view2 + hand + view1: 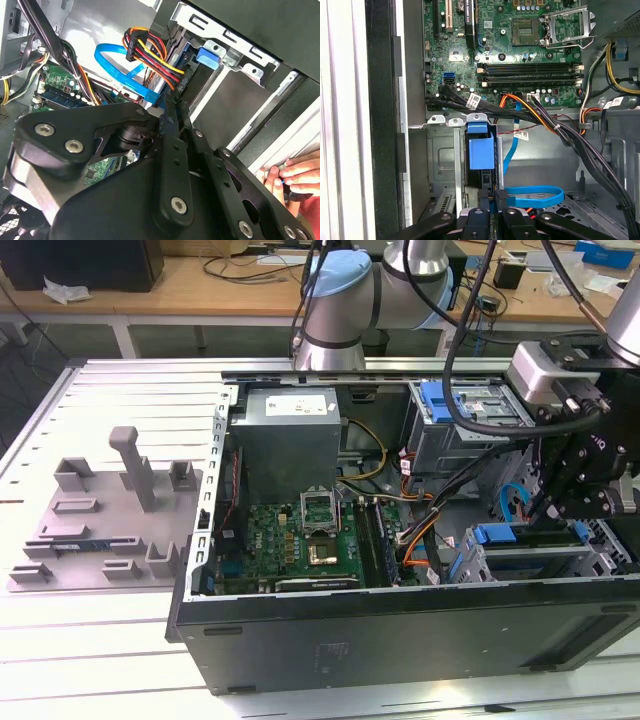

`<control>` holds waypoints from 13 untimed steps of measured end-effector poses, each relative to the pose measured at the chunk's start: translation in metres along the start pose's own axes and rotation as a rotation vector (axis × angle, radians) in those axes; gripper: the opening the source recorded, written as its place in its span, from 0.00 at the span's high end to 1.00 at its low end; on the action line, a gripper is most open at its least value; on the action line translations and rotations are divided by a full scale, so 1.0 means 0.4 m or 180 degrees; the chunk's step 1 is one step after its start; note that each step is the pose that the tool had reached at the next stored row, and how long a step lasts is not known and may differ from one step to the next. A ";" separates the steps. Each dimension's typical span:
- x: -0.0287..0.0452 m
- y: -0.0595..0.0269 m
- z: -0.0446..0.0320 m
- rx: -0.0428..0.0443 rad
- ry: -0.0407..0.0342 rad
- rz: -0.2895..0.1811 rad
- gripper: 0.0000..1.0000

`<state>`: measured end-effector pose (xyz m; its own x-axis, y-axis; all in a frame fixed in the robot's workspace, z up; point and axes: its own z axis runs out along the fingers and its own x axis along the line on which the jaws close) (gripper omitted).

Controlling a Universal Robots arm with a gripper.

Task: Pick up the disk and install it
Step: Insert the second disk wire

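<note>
Operator: Report the exterior view.

Arm: My pincer point(556, 508) is hanging inside the open computer case point(400, 640), at the exterior view's right, just above the drive cage point(525, 562). The motherboard point(300, 535) is lying well apart, toward the exterior view's left.

Operator: Second wrist view?

Arm: My pincer point(172, 112) is pointing at the cage beneath the bundle of power wires point(150, 50). A blue data cable point(112, 55) is looping beside it. A person's hands are holding a small dark thing beyond the case edge.

Operator: First wrist view, and pincer state?

Arm: The disk point(481, 150) is standing on edge in the cage slot, blue frame facing me. My pincer point(495, 196) is clenched, its fingers point(503, 196) drawn together at the disk's near end. Whether they are pinching any part of it, I cannot tell.
</note>
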<state>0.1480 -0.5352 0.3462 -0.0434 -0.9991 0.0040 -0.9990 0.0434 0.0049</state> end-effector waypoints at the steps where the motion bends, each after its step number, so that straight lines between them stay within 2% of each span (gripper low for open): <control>1: 0.000 0.000 0.001 0.0000 0.0000 0.0000 0.84; 13: -0.001 0.000 0.005 0.0000 0.0000 -0.0003 0.84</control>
<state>0.1480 -0.5350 0.3441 -0.0423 -0.9991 0.0040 -0.9991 0.0423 0.0049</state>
